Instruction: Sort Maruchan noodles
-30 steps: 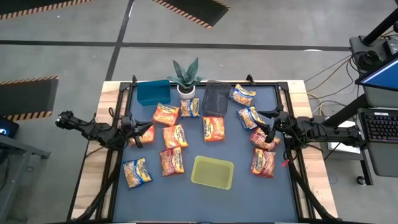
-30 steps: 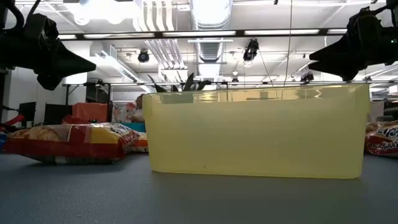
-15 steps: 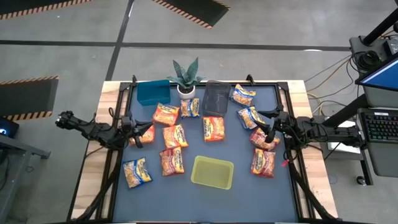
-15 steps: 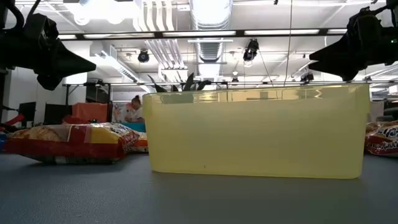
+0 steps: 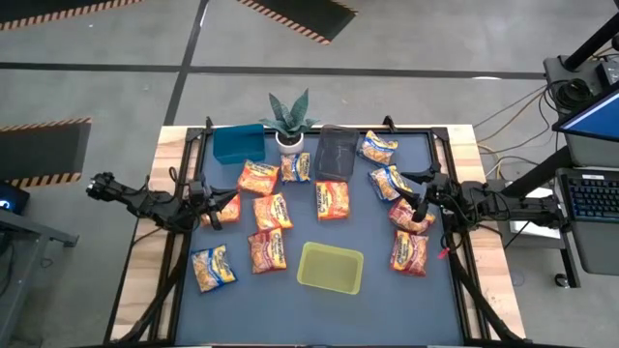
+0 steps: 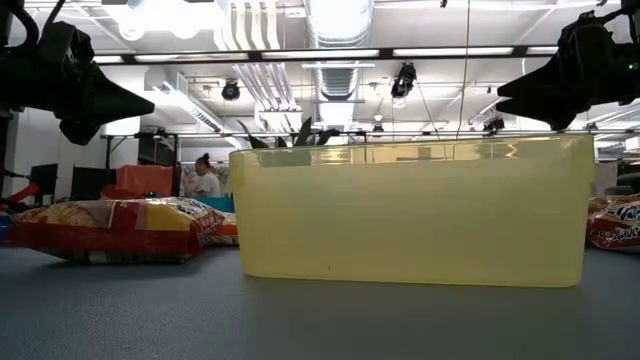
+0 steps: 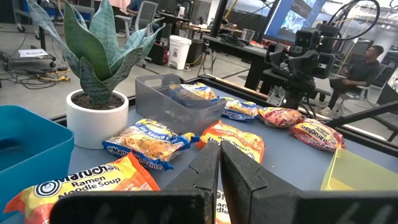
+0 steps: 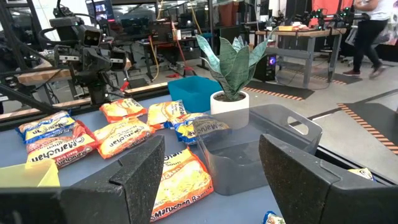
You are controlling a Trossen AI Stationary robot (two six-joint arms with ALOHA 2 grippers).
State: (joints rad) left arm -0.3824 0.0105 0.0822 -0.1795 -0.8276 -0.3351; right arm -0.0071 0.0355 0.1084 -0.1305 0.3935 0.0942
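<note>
Nearest the front edge of the worktop (image 5: 309, 302), the yellow-green bin (image 5: 330, 268) sat empty, with one noodle packet (image 5: 212, 268) toward the front left corner and a red one (image 5: 267, 250) just beside the bin. No packet was in either gripper, so the step in hand looked like a first pick. The left gripper (image 7: 219, 163), fingers pressed together, hovered by the left edge next to an orange packet (image 5: 229, 206); it would have needed to spread before descending, and to take the packet across its short side so the slippery wrapper did not slide. The right gripper (image 8: 210, 163), fingers spread wide, hung over a packet (image 5: 410, 217) near the right edge, better placed to start.

Open mat lay between the bin and the front edge, giving room to carry packets. Farther back the packets crowded together (image 5: 273, 211), (image 5: 332, 199), so a descent there risked nudging neighbours. At the rear edge stood the blue bin (image 5: 238, 143), the potted plant (image 5: 288, 121) and the dark clear bin (image 5: 336, 152), whose leaves and walls limited low sweeps.
</note>
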